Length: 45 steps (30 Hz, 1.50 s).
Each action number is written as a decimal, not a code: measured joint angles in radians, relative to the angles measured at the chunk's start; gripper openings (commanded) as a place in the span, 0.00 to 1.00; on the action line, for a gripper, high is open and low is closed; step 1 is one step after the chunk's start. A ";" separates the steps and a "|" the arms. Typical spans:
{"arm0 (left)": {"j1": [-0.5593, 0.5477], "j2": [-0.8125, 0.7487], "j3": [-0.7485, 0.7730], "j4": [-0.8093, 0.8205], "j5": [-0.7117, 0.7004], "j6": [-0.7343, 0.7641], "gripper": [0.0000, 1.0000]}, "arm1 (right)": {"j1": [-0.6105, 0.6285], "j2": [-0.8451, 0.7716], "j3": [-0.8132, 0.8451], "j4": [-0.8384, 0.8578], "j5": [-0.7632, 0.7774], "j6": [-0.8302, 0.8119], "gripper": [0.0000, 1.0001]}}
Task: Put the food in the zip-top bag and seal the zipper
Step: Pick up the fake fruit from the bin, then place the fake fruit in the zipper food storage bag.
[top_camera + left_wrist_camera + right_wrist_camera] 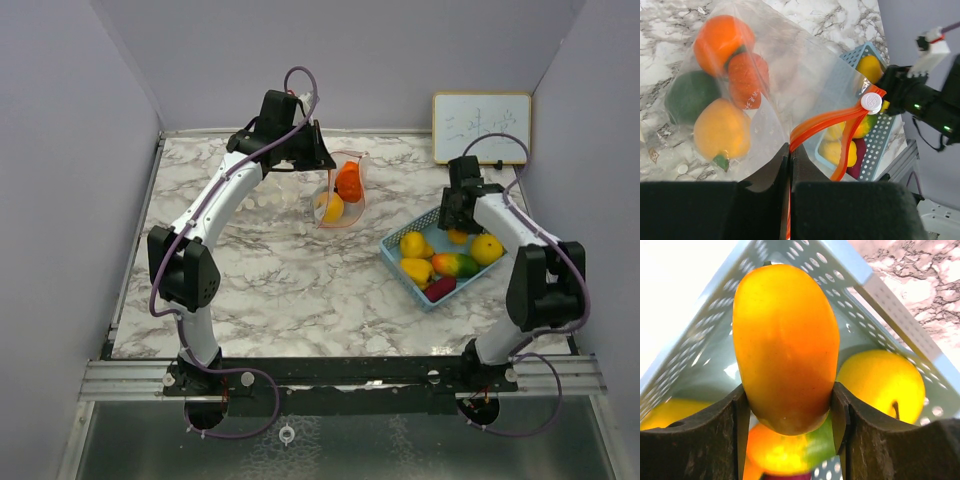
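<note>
My left gripper (pixel 322 160) is shut on the orange zipper edge of the clear zip-top bag (pixel 340 195) and holds it up over the table's far middle. In the left wrist view the jaws (pixel 790 155) pinch the zipper strip. The bag (pixel 790 65) holds an orange fruit (pixel 720 37), a red-orange strawberry (pixel 747 80), a green piece (pixel 690 97) and a yellow-orange pepper (pixel 722 130). The white slider (pixel 871 101) sits at the strip's far end. My right gripper (pixel 457 228) is down in the light blue basket (pixel 400 262), shut on an orange-yellow fruit (pixel 785 340), with a finger (pixel 840 415) on each side.
The basket (pixel 900 315) also holds yellow fruits (pixel 415 245), a green-orange mango (pixel 455 264) and a dark red piece (pixel 440 288). A small whiteboard (pixel 481 127) leans on the back wall at the right. Grey walls close in the table.
</note>
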 measured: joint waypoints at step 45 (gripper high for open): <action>0.000 0.098 0.045 0.106 0.091 -0.158 0.00 | 0.283 -0.205 0.086 0.335 -0.639 0.289 0.78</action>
